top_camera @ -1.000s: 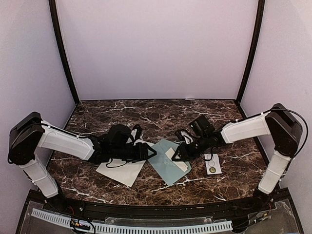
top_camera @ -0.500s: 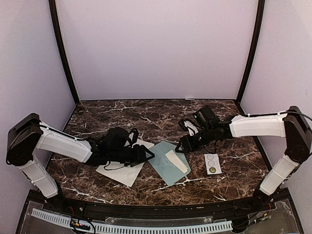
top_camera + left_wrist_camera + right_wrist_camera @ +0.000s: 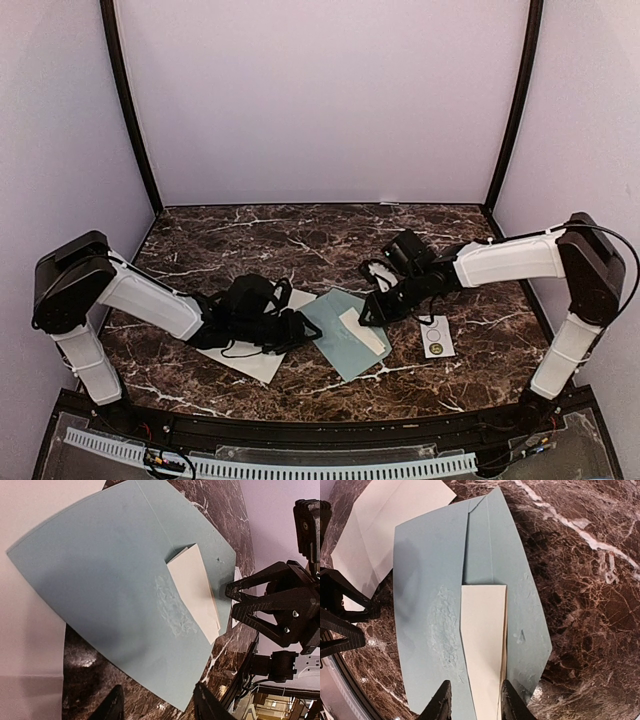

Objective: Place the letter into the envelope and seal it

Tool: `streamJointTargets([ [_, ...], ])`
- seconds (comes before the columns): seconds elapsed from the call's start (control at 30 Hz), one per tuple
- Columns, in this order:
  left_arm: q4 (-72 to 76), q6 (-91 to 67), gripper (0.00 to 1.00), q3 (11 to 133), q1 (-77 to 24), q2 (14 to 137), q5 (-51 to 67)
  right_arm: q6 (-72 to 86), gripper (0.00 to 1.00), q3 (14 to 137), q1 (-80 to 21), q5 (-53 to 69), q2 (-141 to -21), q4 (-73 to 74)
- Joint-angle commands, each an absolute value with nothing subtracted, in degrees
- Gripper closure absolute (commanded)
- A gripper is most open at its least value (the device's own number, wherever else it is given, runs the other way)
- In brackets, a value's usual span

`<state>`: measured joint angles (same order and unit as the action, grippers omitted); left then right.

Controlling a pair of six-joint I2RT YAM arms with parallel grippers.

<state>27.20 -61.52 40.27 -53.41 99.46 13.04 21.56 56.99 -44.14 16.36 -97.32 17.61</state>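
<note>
Top external view: the left arm (image 3: 150, 300) is stretched low over the table (image 3: 300, 235) from the left toward the middle, with its forearm nearly level. The left gripper (image 3: 306, 323) is held at the left edge of the envelope (image 3: 340, 350). The right arm (image 3: 505, 262) is reached in from the right, with its elbow raised near the side wall. The right gripper (image 3: 366, 314) is held low over the envelope's far right side.

The envelope is laid flat at the table's middle, its long axis set diagonally from far left to near right. The letter, a cream strip (image 3: 363, 331), is seen lying along it. A white sheet is laid flat just left of the envelope, partly hidden beneath the left arm. Its right edge is overlapped by the envelope, and its long axis cannot be told.

In the left wrist view the left jaws are seen parted, with the envelope's corner between them and nothing pinched. In the right wrist view the right jaws are likewise parted, astride the strip's narrow end. Whether the strip is touched cannot be told. A white card (image 3: 435, 337) with circles is seen near the right gripper.
</note>
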Motion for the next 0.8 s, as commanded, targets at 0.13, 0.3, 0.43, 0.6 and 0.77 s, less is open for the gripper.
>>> streamJointTargets([
  [0.13,28.6,-61.6,0.55,39.7,-53.9,102.3,12.8,23.1,0.70,58.4,-44.4,11.4,-100.2,17.2],
  [0.3,27.1,-60.0,0.57,40.4,-53.8,102.8,11.6,23.5,0.74,57.4,-44.4,11.6,-101.1,16.1],
  [0.43,26.9,-59.4,0.61,41.0,-53.9,104.1,11.7,23.6,0.79,57.0,-44.4,12.8,-101.9,15.3],
  [0.6,27.4,-59.7,0.66,40.9,-53.9,105.5,12.4,24.0,0.83,56.6,-44.4,14.9,-102.6,14.0],
  [0.77,27.7,-59.8,0.68,40.9,-53.8,105.8,12.3,24.3,0.86,56.5,-44.5,16.7,-103.6,13.3],
])
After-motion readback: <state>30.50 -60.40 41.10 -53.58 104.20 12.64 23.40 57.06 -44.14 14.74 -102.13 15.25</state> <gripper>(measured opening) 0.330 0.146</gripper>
